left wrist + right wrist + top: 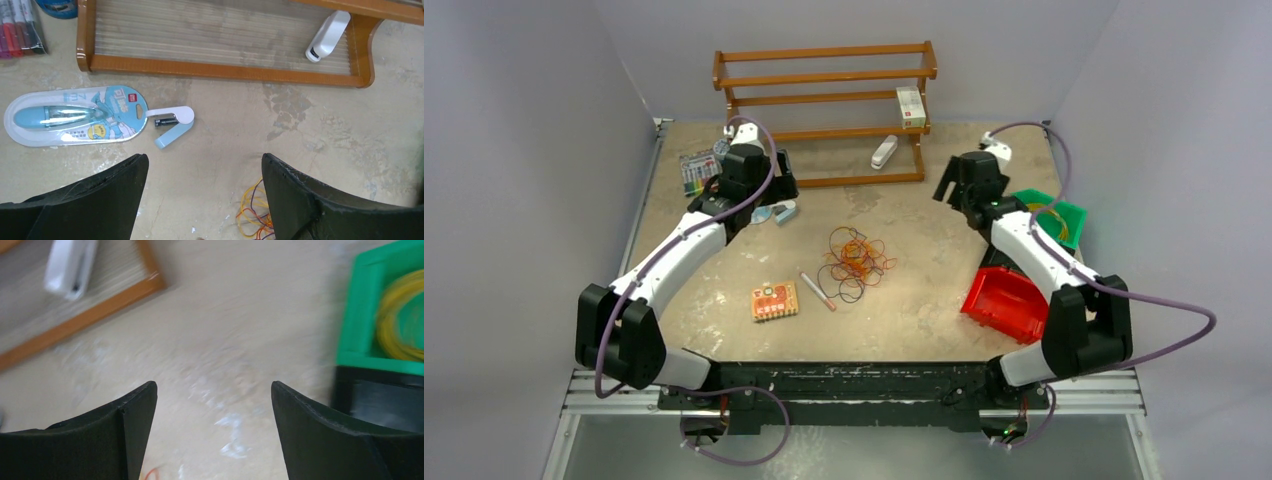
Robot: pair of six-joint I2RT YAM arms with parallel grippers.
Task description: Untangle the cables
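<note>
The cables [859, 262] lie as a loose tangle of yellow, orange-red and dark strands in the middle of the table. In the left wrist view an edge of the cables [255, 210] shows by the right finger, low in the frame. My left gripper [205, 162] is open over bare table, back left of the tangle [776, 188]. My right gripper [214, 390] is open too, over bare table at the back right [954, 188]. One orange strand [150, 474] peeks in at the bottom. A yellow coil [400, 315] lies in the green bin [365, 305].
A wooden rack [824, 110] stands at the back with a white stapler [327, 36] on its lowest shelf. A blue blister pack [75, 117] and small blue stapler [172, 125] lie near my left gripper. A red bin [1009, 300], orange card [774, 300] and pen [816, 288] lie nearer the front.
</note>
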